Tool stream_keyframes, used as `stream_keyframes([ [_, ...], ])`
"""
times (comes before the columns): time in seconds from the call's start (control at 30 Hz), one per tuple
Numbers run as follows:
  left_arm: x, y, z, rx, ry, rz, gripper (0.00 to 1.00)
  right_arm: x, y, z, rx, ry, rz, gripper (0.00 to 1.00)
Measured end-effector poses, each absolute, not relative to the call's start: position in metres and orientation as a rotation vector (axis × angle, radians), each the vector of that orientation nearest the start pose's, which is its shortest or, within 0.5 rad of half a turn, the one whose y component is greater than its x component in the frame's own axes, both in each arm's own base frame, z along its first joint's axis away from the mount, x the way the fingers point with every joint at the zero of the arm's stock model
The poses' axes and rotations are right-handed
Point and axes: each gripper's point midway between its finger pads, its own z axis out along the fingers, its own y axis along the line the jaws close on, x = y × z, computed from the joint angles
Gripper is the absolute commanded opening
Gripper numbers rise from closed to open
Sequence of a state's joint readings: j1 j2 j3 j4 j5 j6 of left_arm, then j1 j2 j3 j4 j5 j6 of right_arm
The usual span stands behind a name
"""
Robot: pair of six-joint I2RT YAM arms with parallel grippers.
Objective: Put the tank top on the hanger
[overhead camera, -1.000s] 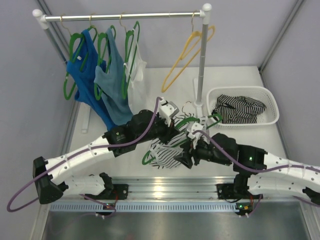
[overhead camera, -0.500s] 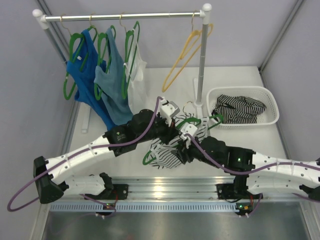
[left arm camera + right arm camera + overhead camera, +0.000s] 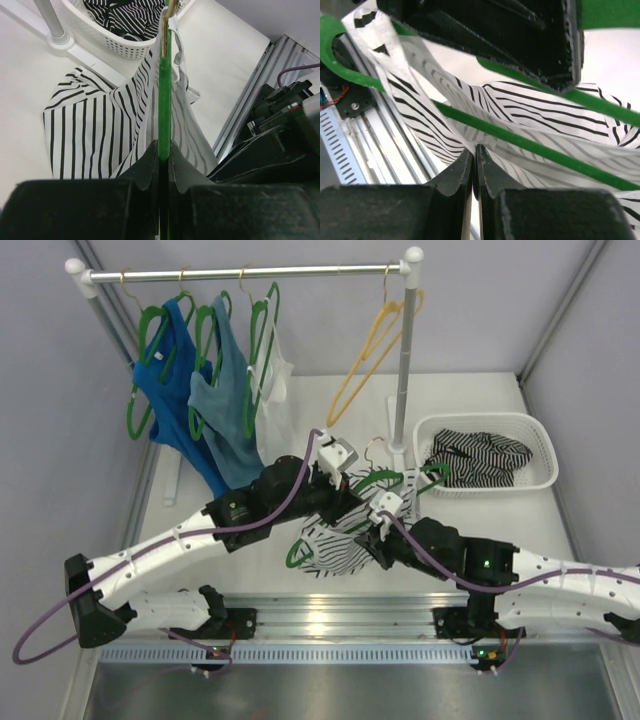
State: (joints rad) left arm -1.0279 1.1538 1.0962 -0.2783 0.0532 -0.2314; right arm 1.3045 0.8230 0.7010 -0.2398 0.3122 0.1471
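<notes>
The tank top (image 3: 330,552), white with thin black stripes, is held up off the table between both arms, partly draped over the green hanger (image 3: 296,554). My left gripper (image 3: 343,504) is shut on the hanger's bar (image 3: 164,100), its brass hook pointing away in the left wrist view. The striped cloth (image 3: 100,135) hangs on both sides of that bar. My right gripper (image 3: 373,540) is shut on an edge of the tank top (image 3: 545,105), pinching cloth at its tips (image 3: 474,149) just under the hanger's arm (image 3: 530,145).
A clothes rail (image 3: 240,273) at the back holds blue, teal and white tops on green hangers and an empty yellow hanger (image 3: 375,350). Its post (image 3: 402,370) stands beside a white basket (image 3: 540,440) holding a darker striped garment (image 3: 480,458).
My right gripper has moved left to the tank top's near edge and closed on the cloth. The left gripper has kept its hold on the hanger, barely moving.
</notes>
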Motion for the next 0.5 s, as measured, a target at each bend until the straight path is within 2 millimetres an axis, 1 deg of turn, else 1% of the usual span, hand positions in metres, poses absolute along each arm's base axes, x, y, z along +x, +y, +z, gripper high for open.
stream_keyframes([
  [0.1, 0.182, -0.333, 0.284, 0.801, 1.835, -0.874, 0.0, 0.121, 0.275, 0.218, -0.885, 1.753, 0.696, 0.04],
  [0.23, 0.18, -0.325, 0.301, 0.778, 1.804, -0.879, 0.0, 0.114, 0.271, 0.221, -0.88, 1.75, 0.734, 0.03],
  [0.3, 0.18, -0.322, 0.312, 0.761, 1.785, -0.879, 0.0, 0.11, 0.273, 0.22, -0.891, 1.755, 0.744, 0.03],
  [0.4, 0.178, -0.317, 0.327, 0.742, 1.752, -0.889, 0.0, 0.105, 0.274, 0.212, -0.921, 1.775, 0.735, 0.03],
  [0.5, 0.175, -0.312, 0.334, 0.74, 1.749, -0.89, 0.0, 0.103, 0.276, 0.208, -0.939, 1.784, 0.726, 0.04],
])
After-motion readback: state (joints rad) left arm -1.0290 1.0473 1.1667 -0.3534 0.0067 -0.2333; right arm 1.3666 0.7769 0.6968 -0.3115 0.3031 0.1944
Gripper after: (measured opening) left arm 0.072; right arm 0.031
